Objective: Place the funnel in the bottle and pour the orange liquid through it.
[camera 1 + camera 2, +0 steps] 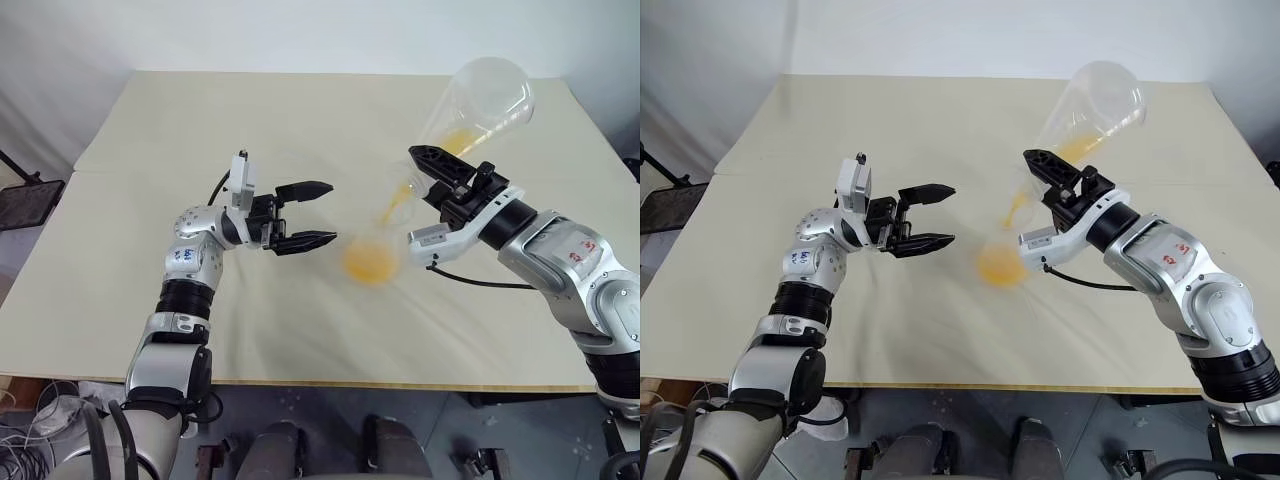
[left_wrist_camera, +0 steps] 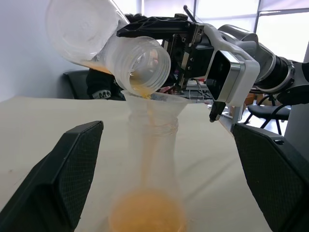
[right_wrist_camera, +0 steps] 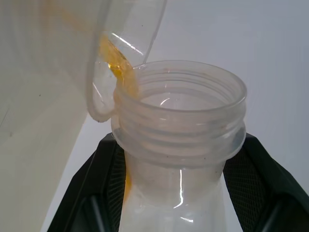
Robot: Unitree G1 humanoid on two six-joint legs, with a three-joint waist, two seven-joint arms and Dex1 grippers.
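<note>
The right end effector [image 1: 432, 195] is clamped on the neck of the large wide-mouthed flask [image 1: 478, 100], which is tipped mouth-down. Its long axis runs from the raised base, far and to the robot's right, down toward the mouth at the near left. The mouth sits directly over the rim of the funnel [image 2: 155, 99], touching it or just above it; which cannot be told.

The funnel is seated in the neck of the bottle [image 2: 150, 169], which stands upright on the surface [image 1: 300, 120] between the two arms. A thin stream of the orange liquid [image 1: 368, 262] runs from the flask lip into the funnel. An orange pool has collected in the bottle base, and a smaller amount remains inside the flask.

The left end effector [image 1: 315, 214] points toward the robot's right, fingers spread apart, holding nothing. The bottle lies just beyond its fingertips, in line with the gap between them, without contact.

Controlling relation: flask mouth above funnel rim, vertical bottle axis. In all likelihood the remaining pour requires steeper flask tilt while keeping the lip centred over the funnel. The left end effector is the nearer one for steadying the unsupported bottle.
</note>
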